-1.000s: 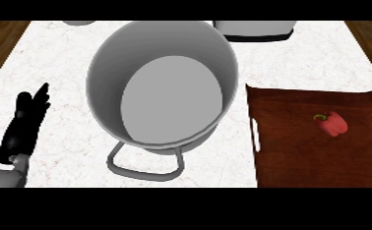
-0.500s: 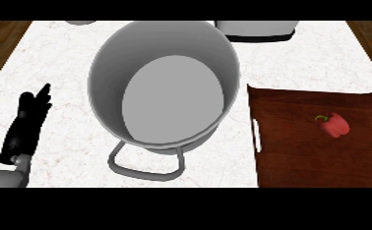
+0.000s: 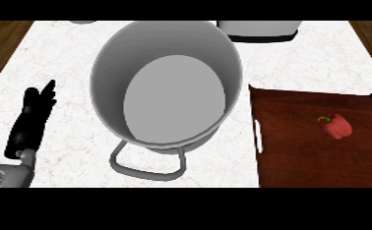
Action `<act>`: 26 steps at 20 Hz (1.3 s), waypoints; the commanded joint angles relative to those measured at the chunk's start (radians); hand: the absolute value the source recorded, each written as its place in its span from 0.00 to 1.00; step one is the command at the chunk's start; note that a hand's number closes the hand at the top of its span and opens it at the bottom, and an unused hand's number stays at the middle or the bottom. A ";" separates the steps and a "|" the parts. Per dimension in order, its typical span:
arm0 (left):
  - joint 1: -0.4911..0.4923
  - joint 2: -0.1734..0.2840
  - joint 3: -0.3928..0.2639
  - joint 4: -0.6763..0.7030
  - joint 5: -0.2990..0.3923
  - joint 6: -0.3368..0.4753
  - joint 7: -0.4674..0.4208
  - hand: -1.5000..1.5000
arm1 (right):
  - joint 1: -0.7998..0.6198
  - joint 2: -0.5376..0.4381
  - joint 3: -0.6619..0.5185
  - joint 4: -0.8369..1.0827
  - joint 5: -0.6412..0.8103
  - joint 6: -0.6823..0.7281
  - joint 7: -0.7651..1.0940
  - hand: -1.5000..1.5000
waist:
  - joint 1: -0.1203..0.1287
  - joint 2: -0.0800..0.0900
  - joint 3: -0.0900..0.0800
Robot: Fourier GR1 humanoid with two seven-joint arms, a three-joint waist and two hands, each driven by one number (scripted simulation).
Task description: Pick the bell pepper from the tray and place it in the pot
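A small red bell pepper [image 3: 338, 126] with a green stem lies on the dark brown tray [image 3: 298, 145] at the right. A large grey pot [image 3: 170, 86] with a handle toward me stands in the middle of the white counter, nothing inside it. My left hand [image 3: 30, 118] rests at the left edge, fingers straight and pointing up, far from the pot and holding nothing. My right hand does not show anywhere.
A white appliance with a dark base [image 3: 259, 30] stands at the back right behind the pot. A small grey object [image 3: 82, 22] peeks in at the back left. The tray has a white handle [image 3: 258, 136] on its left side.
The pepper is red as before and has not moved on the tray; only the view shifted slightly. The left hand has moved slightly to the right and up in view; the pot has not moved.
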 commanded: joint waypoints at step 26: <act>0.051 -0.129 0.131 -0.049 -0.154 -0.115 -0.013 0.50 | -0.263 0.356 0.047 0.386 0.486 0.047 -0.105 0.00 | 0.002 0.000 0.000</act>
